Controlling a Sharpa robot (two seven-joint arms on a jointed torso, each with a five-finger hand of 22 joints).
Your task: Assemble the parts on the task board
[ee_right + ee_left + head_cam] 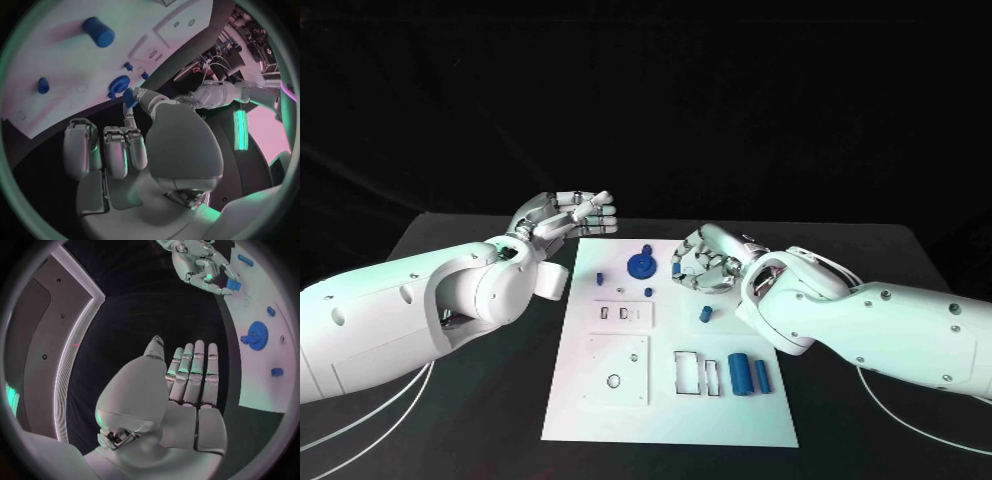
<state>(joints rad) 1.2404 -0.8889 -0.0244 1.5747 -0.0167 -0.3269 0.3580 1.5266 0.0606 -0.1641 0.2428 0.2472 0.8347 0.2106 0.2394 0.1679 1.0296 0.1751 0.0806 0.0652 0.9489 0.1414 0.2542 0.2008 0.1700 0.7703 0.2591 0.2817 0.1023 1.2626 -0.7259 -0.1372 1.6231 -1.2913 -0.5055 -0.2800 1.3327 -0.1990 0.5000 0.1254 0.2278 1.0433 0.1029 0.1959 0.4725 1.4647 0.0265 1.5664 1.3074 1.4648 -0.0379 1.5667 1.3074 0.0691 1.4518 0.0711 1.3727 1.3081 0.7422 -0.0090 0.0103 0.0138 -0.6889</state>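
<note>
No legible text, labels, brand marks, numbers or signs appear in any view. The task board [589,400] carries only unmarked cut-outs and slots, with no printed characters. The blue parts, such as the gear [642,265], bear no readable marking. The arms and both hands show no legible lettering.

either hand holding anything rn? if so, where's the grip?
Right hand pinches a small blue part between its fingertips, over the task board. Which end it grips cannot be told. Left hand holds nothing, fingers straight.
</note>
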